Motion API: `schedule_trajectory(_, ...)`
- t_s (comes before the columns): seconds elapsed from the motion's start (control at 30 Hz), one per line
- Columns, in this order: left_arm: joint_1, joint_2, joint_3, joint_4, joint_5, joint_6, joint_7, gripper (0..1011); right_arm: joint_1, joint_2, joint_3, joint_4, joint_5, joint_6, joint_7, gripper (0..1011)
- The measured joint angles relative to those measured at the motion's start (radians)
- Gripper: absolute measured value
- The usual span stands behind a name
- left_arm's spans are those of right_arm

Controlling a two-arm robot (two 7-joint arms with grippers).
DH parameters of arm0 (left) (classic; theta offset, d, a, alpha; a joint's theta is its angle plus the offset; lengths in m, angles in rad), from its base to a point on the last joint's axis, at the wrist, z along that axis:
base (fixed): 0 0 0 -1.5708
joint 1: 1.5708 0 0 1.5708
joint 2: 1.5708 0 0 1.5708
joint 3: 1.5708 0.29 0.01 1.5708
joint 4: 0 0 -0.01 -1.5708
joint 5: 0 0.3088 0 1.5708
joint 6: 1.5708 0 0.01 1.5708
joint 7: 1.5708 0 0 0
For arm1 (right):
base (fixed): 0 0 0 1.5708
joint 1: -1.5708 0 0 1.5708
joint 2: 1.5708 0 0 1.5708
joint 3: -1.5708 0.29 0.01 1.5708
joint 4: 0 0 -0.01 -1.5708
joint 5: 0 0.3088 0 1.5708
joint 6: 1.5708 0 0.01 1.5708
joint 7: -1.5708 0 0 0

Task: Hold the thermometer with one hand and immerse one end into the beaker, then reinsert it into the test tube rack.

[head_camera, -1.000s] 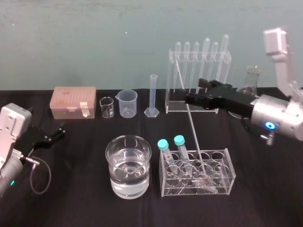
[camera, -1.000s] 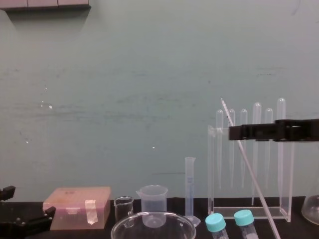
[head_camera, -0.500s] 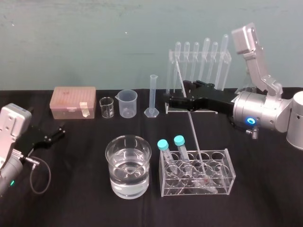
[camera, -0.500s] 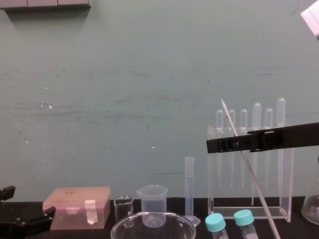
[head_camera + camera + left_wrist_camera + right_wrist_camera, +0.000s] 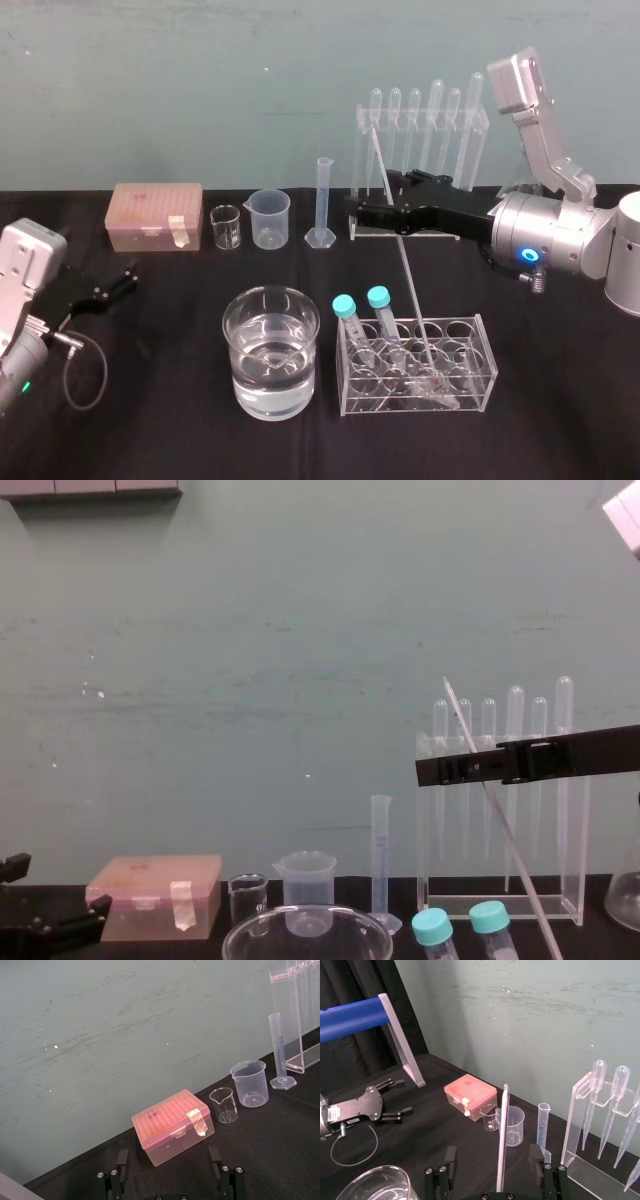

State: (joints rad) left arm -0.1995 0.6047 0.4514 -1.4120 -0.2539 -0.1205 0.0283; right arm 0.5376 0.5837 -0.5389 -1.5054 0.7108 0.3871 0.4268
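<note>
Well, from the head camera I see the right gripper (image 5: pixel 372 208) reaching in from 3 o'clock, level above the table. Its two black fingers are spread, and the thermometer (image 5: pixel 406 265) passes between them, not gripped. The thermometer leans with its top toward 11 o'clock, in front of the test tube rack (image 5: pixel 358 160). Its lower end goes down into a low clear holder (image 5: pixel 487 365), where the red tip seems to rest. This holder stands at 3 o'clock of the beaker (image 5: pixel 270 350), which has water in it. The left gripper (image 5: pixel 125 277) lies parked on the black cloth (image 5: pixel 160 400) at 9 o'clock, well apart.

From the left wrist camera, its fingers (image 5: pixel 121 1160) are wide apart with nothing between them, and a pink box (image 5: pixel 172 1125) is just ahead.

From the right wrist camera, the thermometer (image 5: pixel 502 1135) stands in the gap between the fingers (image 5: pixel 535 1157), with free space on each side.

From the chest camera, the dark finger bar crosses the upper part of the thermometer (image 5: pixel 517 860), in front of the rack (image 5: pixel 422 830).
</note>
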Motion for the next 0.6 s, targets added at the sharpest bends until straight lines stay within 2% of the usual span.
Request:
schedule_trajectory(0.17,0.0,0.0,0.0,0.0,0.0,0.0,0.0,1008,0.0,0.0,0.0,0.0,0.001,0.0,0.0,837)
schedule_trajectory(0.2,0.0,0.0,0.0,0.0,0.0,0.0,0.0,1008,-0.001,0.0,0.001,0.0,0.002,0.0,0.0,787)
schedule_trajectory(0.3,0.0,0.0,0.0,0.0,0.0,0.0,0.0,1008,-0.001,0.0,0.001,0.0,0.002,0.0,0.0,734)
schedule_trajectory(0.33,0.0,0.0,0.0,0.0,0.0,0.0,0.0,1008,-0.001,0.0,0.001,0.0,0.002,0.0,0.0,668)
schedule_trajectory(0.4,0.0,0.0,0.0,0.0,0.0,0.0,0.0,1008,-0.001,0.0,0.001,0.0,0.002,0.0,0.0,627)
schedule_trajectory(0.43,0.0,0.0,0.0,0.0,0.0,0.0,0.0,1008,-0.001,0.0,0.001,0.0,0.002,0.0,0.0,567)
schedule_trajectory(0.53,0.0,0.0,0.0,0.0,0.0,0.0,0.0,1008,-0.001,0.0,0.001,0.0,0.003,0.0,0.0,504)
schedule_trajectory(0.6,0.0,0.0,0.0,0.0,0.0,0.0,0.0,1008,-0.001,0.0,0.002,0.0,0.003,0.0,0.0,399)
